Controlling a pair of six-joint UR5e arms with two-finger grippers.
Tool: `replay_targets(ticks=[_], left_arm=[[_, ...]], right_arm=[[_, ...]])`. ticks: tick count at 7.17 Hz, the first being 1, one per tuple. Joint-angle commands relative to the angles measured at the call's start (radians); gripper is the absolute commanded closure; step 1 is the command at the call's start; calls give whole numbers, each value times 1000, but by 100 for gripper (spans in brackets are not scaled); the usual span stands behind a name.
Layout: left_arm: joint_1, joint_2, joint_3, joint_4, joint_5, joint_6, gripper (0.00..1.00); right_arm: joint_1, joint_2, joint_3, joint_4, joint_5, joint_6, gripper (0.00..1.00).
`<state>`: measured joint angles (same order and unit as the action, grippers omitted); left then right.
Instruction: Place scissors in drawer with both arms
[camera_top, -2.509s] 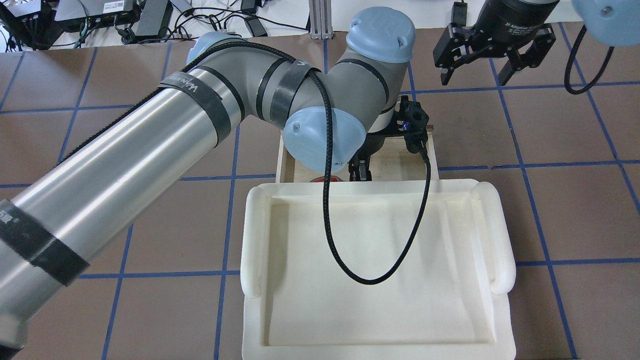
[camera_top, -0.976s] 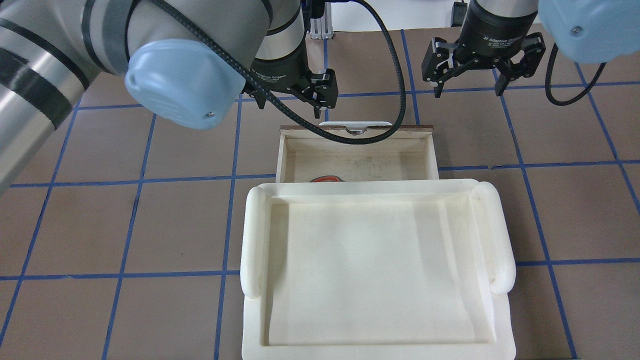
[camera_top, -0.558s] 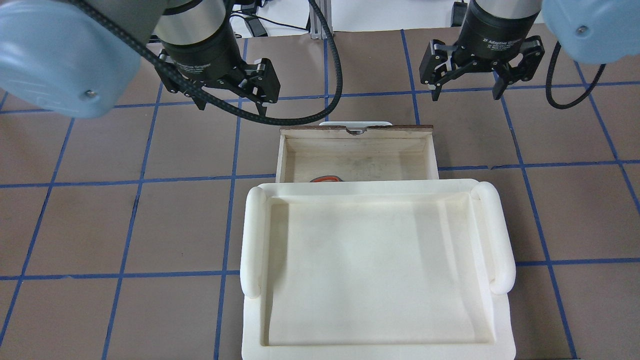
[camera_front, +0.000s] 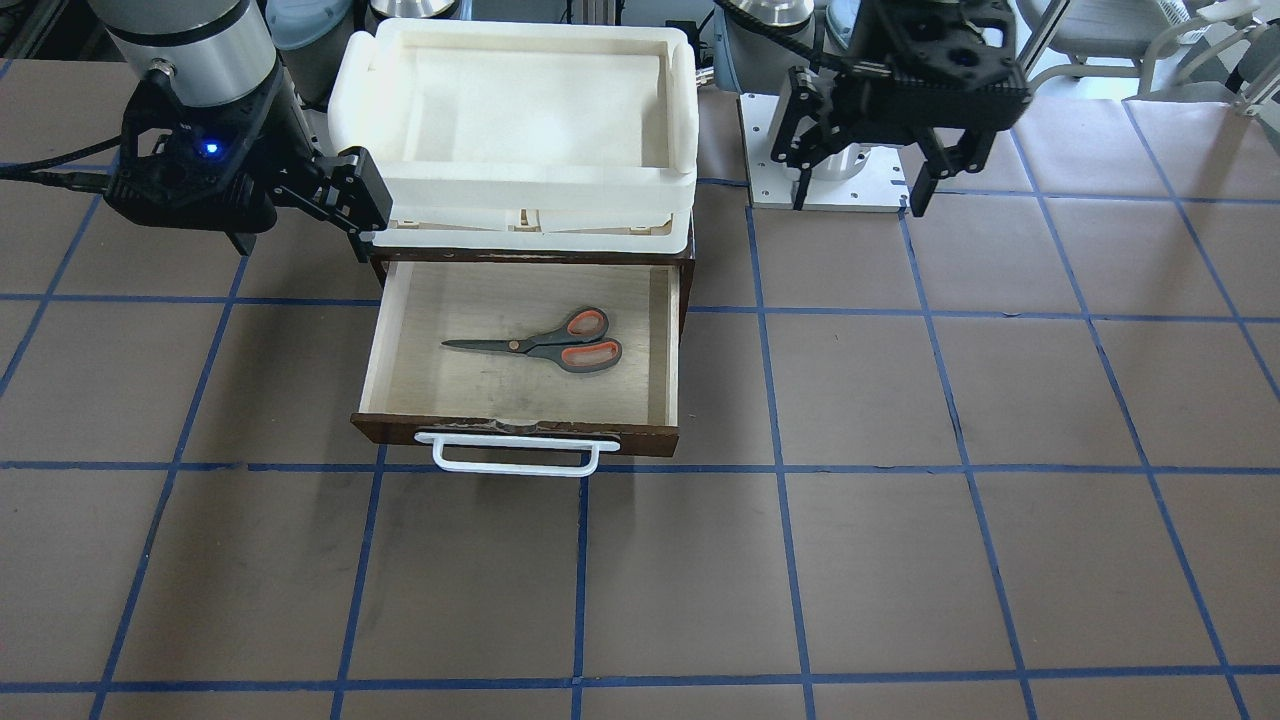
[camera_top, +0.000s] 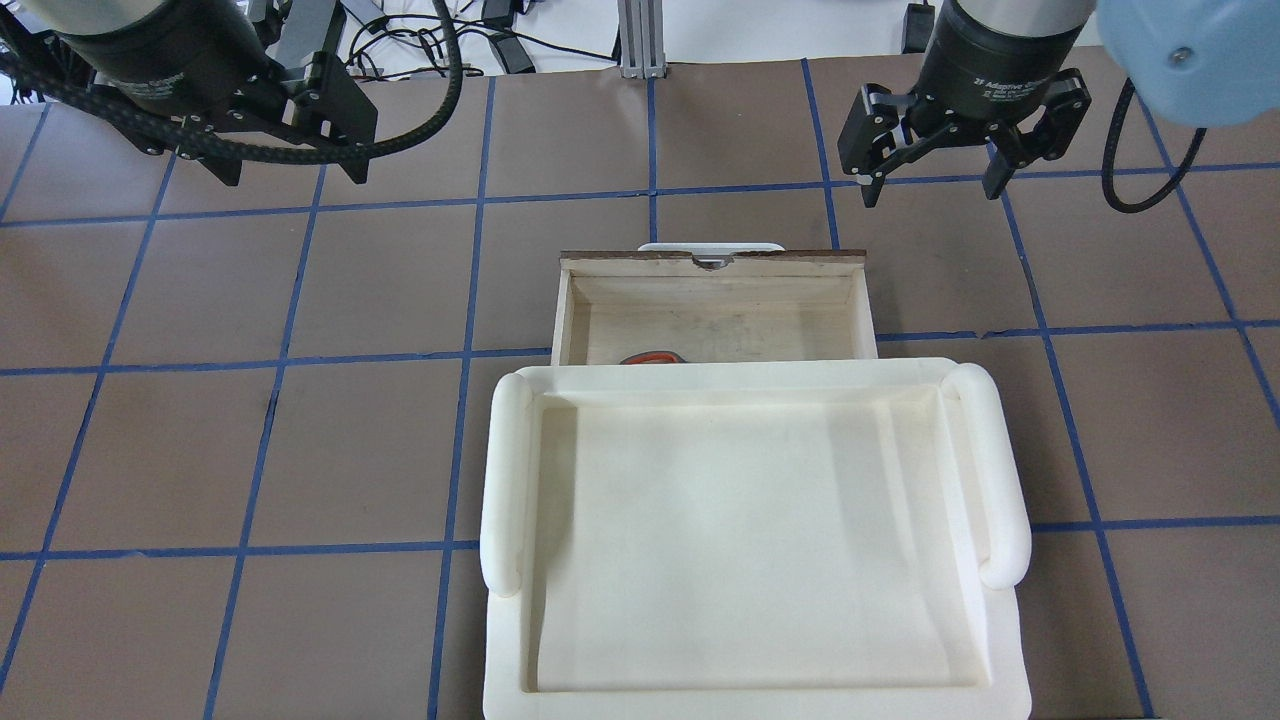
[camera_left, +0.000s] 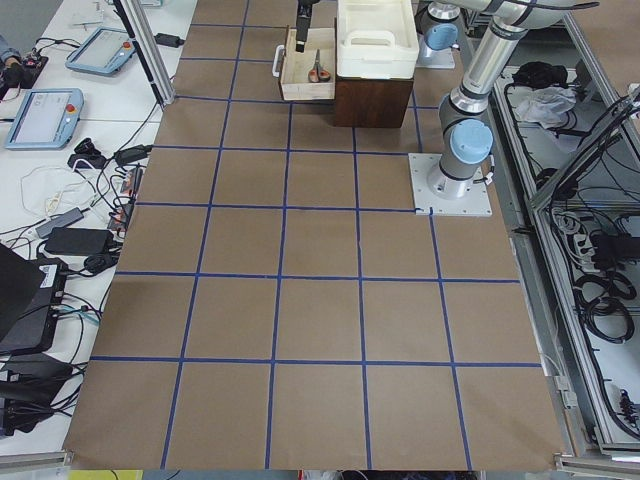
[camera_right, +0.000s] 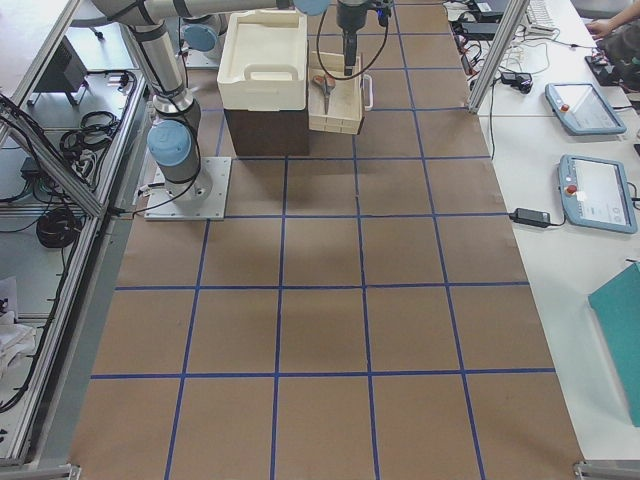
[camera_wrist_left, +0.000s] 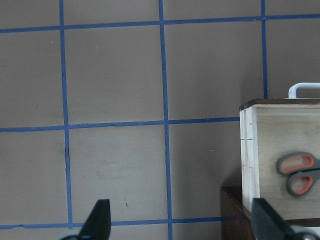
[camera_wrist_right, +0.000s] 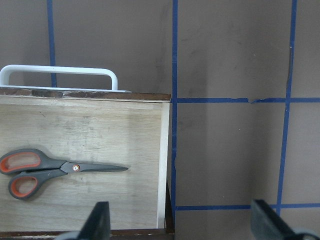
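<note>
The scissors (camera_front: 545, 345) lie flat in the open drawer (camera_front: 520, 432), blades toward the robot's right. Only an orange handle loop (camera_top: 655, 357) shows in the overhead view; both wrist views show the scissors (camera_wrist_left: 297, 172) (camera_wrist_right: 45, 170) on the pale plywood. My left gripper (camera_top: 290, 175) is open and empty, high over the table, well off the drawer's left side (camera_front: 860, 195) (camera_wrist_left: 182, 222). My right gripper (camera_top: 932, 190) is open and empty, above the table just off the drawer's right side.
A white foam tray (camera_top: 505, 470) sits on top of the brown box, over the drawer's back part. The drawer's white bar handle (camera_front: 515, 462) sticks out toward the far side. The left arm's metal base plate (camera_front: 765, 150) is bolted beside the box.
My left arm has pulled out from over the drawer and swung back to the far left, gripper open. The scissors stay in the drawer. My right gripper has barely moved.
</note>
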<state>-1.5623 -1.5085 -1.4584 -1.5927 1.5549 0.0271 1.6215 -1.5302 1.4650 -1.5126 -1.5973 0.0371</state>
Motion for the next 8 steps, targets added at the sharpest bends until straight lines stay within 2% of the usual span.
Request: replay_targets(ticks=[1,3,5,8], left_arm=[[41,13,-31,36,-26,16,0],[39,16,-78,54,-27,16,0],[38,13,-67,48,-21,1,0],[30,-2,-39,-59,2,-4,0]], right_arm=[[0,-1,0,-4,-4,-2,0],[-6,-1,0,-4,-6,0,0],[-6,1,2,-1,-9,0,0],[-5,-1,3,0,-10,7,0]])
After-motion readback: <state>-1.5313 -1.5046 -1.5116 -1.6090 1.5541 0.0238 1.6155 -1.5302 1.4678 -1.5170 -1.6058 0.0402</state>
